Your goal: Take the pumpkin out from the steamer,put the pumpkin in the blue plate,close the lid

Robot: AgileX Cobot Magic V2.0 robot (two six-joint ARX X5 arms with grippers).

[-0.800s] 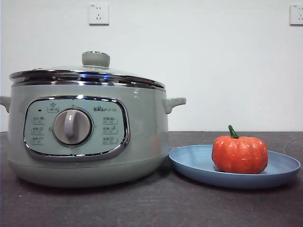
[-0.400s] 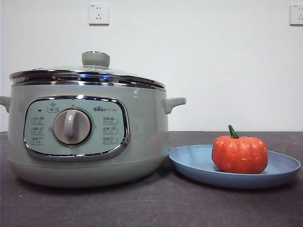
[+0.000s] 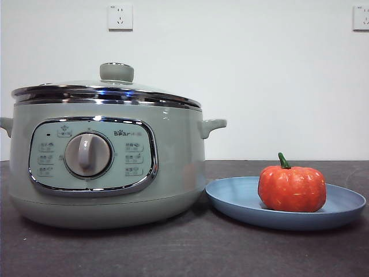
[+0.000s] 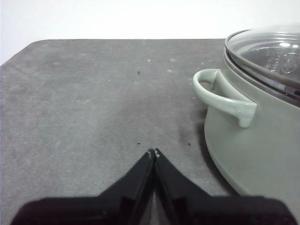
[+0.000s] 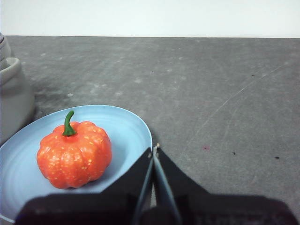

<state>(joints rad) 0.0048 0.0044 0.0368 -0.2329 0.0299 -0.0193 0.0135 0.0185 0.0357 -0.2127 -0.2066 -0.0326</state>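
The pumpkin (image 3: 292,188) sits upright in the blue plate (image 3: 233,197), right of the steamer (image 3: 173,161). The lid (image 3: 116,74) rests closed on the steamer's chrome rim. The pumpkin (image 5: 74,153) and the blue plate (image 5: 126,126) also show in the right wrist view. My right gripper (image 5: 154,149) is shut and empty, back from the plate's edge. My left gripper (image 4: 153,152) is shut and empty over bare table, beside the steamer's side handle (image 4: 220,96). The lid (image 4: 267,47) shows on the steamer (image 4: 253,150) there. Neither arm shows in the front view.
The dark grey tabletop (image 3: 190,248) runs under everything. A white wall with two sockets (image 3: 120,17) stands behind. The steamer's edge (image 5: 11,93) shows beside the plate in the right wrist view.
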